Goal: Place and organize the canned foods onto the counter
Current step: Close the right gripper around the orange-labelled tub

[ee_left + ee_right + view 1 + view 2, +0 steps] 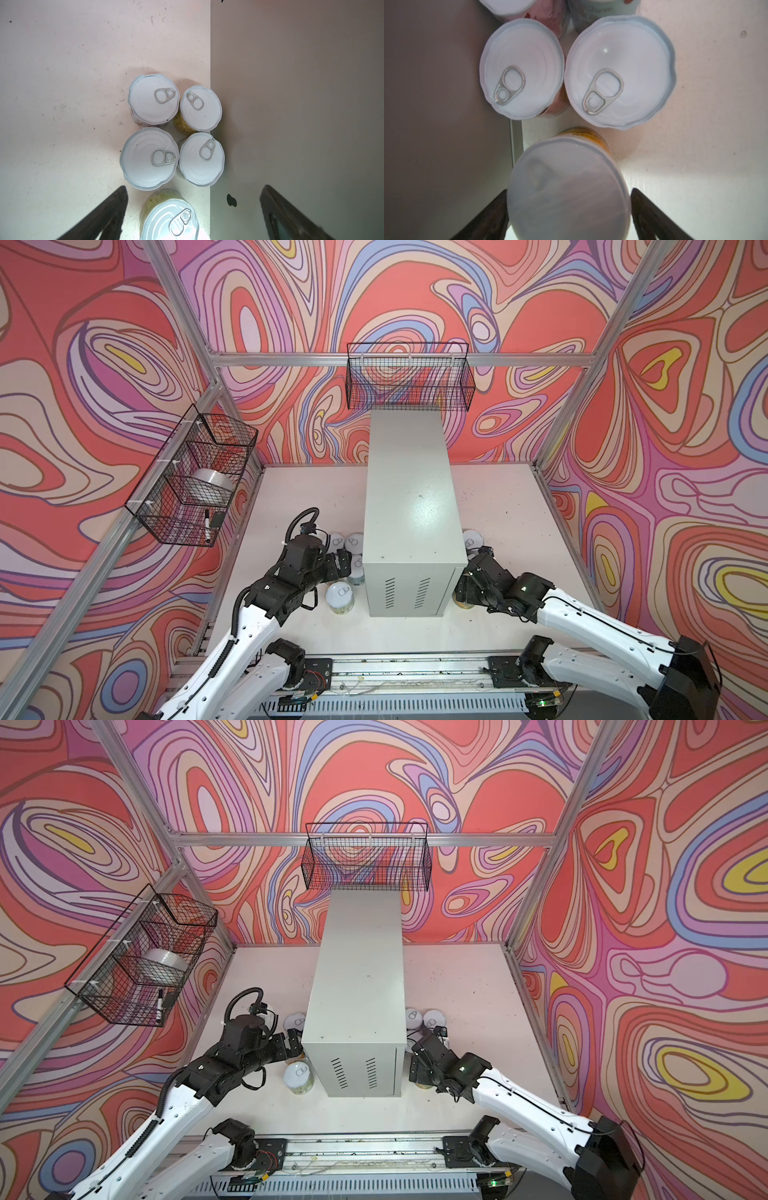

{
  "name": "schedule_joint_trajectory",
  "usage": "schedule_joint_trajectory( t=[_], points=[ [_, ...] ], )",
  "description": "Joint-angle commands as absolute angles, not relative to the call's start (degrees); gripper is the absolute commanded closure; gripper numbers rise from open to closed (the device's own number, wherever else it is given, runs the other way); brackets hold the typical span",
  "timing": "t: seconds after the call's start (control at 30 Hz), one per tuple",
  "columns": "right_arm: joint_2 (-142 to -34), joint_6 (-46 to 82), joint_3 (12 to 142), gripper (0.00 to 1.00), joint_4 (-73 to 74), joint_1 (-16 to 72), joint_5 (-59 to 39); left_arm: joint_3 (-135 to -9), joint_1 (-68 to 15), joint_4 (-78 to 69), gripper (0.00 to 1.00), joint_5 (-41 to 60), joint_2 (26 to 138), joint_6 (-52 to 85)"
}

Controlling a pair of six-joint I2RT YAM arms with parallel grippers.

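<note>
The counter (409, 489) (357, 969) is a tall pale grey cabinet whose top is bare. Several canned foods stand on the white table on either side of it. My left gripper (193, 218) is open above the left group, where a yellow-labelled can (170, 220) (340, 596) lies between its fingers, untouched. Beyond it stand several silver-lidded cans (150, 158). My right gripper (569, 216) is open around an orange-labelled can (569, 187). One finger is at the can's rim and a thin gap shows at the other. Two more cans (618, 72) stand just past it, beside the counter (436, 104).
A black wire basket (191, 477) on the left wall holds a silvery tape roll (212, 485) and a marker (206, 524). Another wire basket (409, 377) hangs on the back rail above the counter's rear. Aluminium frame posts bound the table.
</note>
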State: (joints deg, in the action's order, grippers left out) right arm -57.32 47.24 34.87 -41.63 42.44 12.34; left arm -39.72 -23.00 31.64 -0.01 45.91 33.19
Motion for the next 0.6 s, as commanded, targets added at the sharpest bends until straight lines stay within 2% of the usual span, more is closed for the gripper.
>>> schedule_joint_trajectory(
  t=[0.0,0.57],
  points=[
    [-58.23,50.75,32.35,0.09,-39.79,42.78,17.42,-39.42,-23.37,30.34,0.0,-0.56,46.4,32.86],
    [-64.01,50.11,29.79,0.09,-32.03,43.31,23.24,-37.1,-23.38,25.72,0.0,-0.13,49.66,31.81]
  ],
)
